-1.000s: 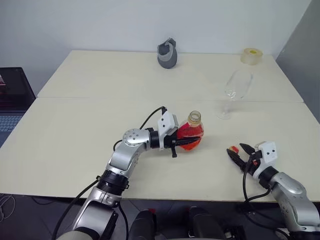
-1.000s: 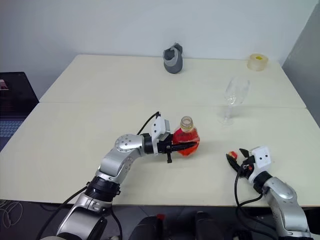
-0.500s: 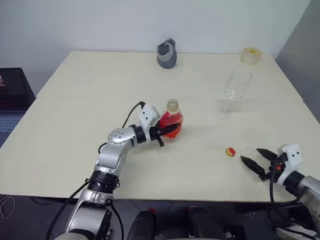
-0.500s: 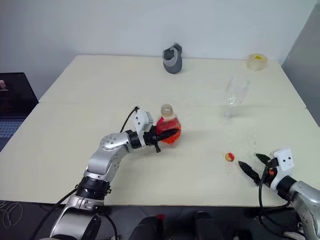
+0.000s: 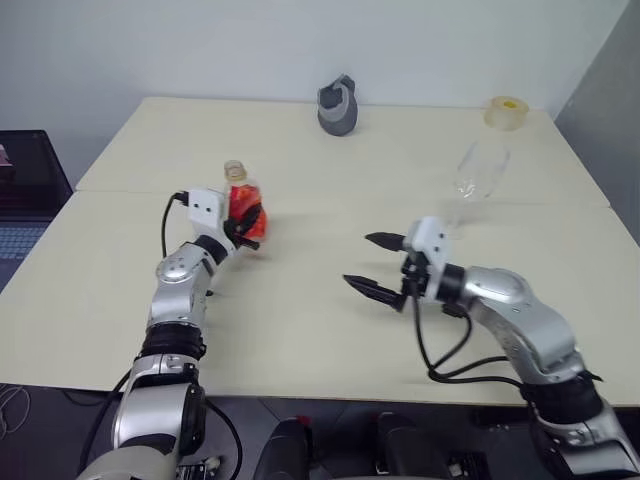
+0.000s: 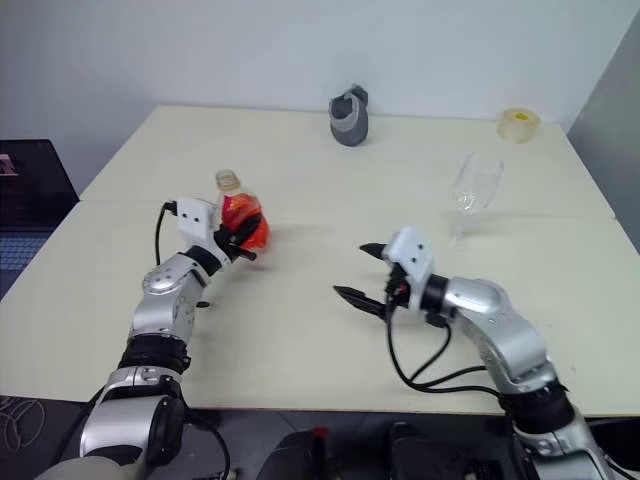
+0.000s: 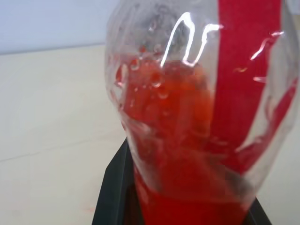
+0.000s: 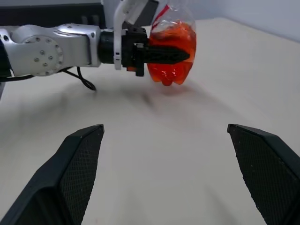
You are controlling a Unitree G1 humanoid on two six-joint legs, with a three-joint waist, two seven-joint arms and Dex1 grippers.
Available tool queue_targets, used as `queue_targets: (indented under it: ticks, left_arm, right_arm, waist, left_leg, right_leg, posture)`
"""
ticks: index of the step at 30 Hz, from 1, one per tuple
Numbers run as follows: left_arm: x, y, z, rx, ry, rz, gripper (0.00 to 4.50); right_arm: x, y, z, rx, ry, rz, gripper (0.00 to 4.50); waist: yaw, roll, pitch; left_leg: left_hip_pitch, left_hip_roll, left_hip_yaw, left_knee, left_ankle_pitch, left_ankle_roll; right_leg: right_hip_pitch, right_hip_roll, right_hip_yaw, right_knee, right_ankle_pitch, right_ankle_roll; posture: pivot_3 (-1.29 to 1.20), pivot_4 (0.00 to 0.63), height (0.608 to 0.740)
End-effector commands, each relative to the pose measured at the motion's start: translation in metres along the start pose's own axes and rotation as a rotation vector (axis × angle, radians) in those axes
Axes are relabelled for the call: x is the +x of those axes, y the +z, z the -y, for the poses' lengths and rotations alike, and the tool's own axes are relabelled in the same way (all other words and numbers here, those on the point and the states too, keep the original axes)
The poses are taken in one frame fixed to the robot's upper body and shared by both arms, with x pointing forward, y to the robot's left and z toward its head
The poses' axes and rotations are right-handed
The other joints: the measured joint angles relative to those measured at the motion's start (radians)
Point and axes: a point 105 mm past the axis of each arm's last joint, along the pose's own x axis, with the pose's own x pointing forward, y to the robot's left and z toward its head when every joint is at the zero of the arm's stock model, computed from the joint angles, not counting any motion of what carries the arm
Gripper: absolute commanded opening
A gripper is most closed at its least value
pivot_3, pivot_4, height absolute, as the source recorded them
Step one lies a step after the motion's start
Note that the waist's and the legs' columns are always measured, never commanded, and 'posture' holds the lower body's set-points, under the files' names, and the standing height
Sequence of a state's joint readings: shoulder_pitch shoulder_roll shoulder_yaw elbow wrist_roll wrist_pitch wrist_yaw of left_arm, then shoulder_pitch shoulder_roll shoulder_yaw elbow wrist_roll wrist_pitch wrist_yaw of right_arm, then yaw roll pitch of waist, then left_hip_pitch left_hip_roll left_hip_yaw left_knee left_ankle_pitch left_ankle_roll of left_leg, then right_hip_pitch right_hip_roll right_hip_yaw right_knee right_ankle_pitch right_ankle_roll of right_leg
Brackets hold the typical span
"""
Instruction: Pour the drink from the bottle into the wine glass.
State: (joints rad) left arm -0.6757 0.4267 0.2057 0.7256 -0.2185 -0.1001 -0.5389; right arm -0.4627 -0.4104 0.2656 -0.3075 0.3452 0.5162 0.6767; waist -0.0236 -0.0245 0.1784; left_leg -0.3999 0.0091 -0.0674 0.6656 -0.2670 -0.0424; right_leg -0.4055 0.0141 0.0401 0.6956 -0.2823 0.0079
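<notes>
bottle clamped between left gripper fingers, apparently lifted

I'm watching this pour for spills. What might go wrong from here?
1. The bottle has no cap on and is lifted off the table in the left hand, far from the wine glass; any tilt on the way across may spill the drink.
2. The glass has a thin stem; the open right hand nearby might knock it over.
</notes>
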Motion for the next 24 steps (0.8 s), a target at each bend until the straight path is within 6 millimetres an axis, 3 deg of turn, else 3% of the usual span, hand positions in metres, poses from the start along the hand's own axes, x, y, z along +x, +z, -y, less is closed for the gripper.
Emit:
queue_targets:
  ticks: [1,7,18,24]
  left_arm:
    - [0.002,0.015,-0.018,0.027,0.051,0.047,0.76]
    - [0.001,0.003,-0.029,-0.052,0.094,0.023,0.76]
    - [-0.012,-0.016,-0.021,-0.122,0.131,0.039,4.39]
    - [-0.04,-0.021,-0.005,-0.123,0.097,0.038,4.48]
  right_arm:
    - [0.011,0.009,-0.001,-0.022,0.026,-0.005,4.5]
    - [0.02,0.02,0.001,-0.043,0.021,0.047,4.5]
    - [0.017,0.041,-0.004,-0.054,0.015,0.123,4.5]
    - [0.002,0.04,-0.007,-0.052,-0.024,0.123,4.5]
  waist:
    - [0.002,0.0,0.0]
    - [-0.001,0.0,0.0]
    - [-0.006,0.0,0.0]
    - [-0.006,0.0,0.0]
  left_leg:
    - [0.0,-0.001,-0.001,0.0,0.0,0.0]
    - [0.0,-0.001,-0.002,0.0,0.0,0.0]
    - [0.0,0.0,-0.002,0.0,0.0,0.0]
    - [0.0,0.001,-0.003,0.0,0.0,0.0]
  right_leg:
    - [0.0,-0.001,0.0,0.0,0.0,0.0]
    - [0.0,-0.001,-0.002,0.001,0.0,0.0]
    - [-0.001,-0.001,-0.001,0.002,0.0,0.0]
    - [0.0,-0.001,0.001,0.001,0.0,0.0]
  posture:
    - [0.0,0.15,0.74]
    - [0.0,0.15,0.74]
    - [0.0,0.15,0.74]
    - [0.0,0.15,0.74]
